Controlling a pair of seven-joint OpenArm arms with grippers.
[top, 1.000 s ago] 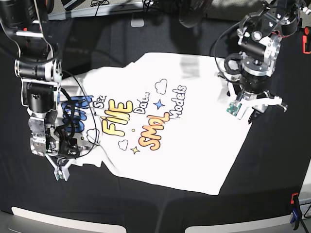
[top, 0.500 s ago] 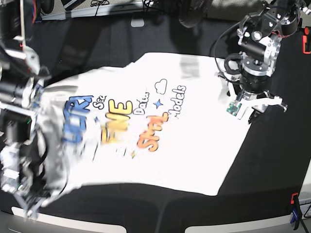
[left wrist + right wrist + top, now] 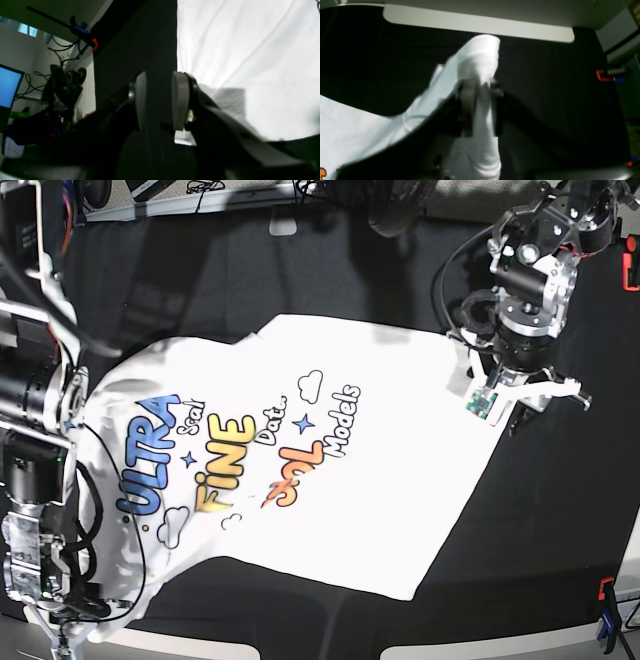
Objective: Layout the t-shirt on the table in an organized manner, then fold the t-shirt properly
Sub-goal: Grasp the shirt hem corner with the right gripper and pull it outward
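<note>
We've got the right gripper (image 3: 480, 110) pinched on a floppy t-shirt (image 3: 300, 470) corner, left gripper (image 3: 158, 100) parted and empty; hems look grabbable.

White short-sleeved t-shirt (image 3: 330, 480) lies print-up, spread diagonally across the black cloth desk (image 3: 560, 520), with blue, yellow and orange lettering, small clouds and stars showing. Mostly flat with shallow wrinkles; its near-left corner, a sleeve or hem I can't tell, is pulled up off the desk toward the front edge. Right side straight, flat on the cloth.
</note>
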